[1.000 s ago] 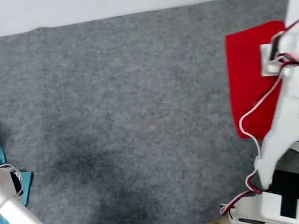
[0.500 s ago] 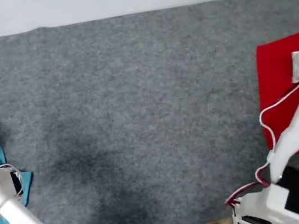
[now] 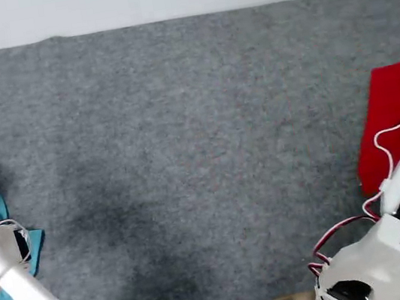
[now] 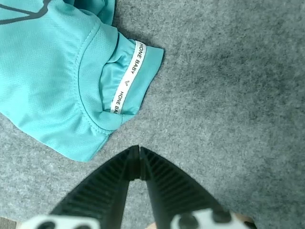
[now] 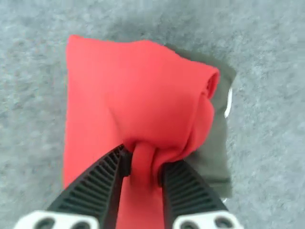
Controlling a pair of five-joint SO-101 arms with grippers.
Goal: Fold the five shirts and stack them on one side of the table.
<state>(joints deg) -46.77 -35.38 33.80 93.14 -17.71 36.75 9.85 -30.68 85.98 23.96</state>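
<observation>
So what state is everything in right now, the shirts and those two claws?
left gripper: shut, empty.
right gripper: shut on the red shirt.
red shirt: bunched at the pinch, held up above the dark shirt.
dark shirt: flat under the red shirt.
teal shirt: rumpled on the table, not held.

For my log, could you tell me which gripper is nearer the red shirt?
Right. The right gripper pinches a fold of the red shirt; the left gripper is shut beside the teal shirt, across the table.

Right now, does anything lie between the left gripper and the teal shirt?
Nothing visible does. The shut left gripper sits over bare grey carpet, just off the teal shirt near its collar.
</observation>
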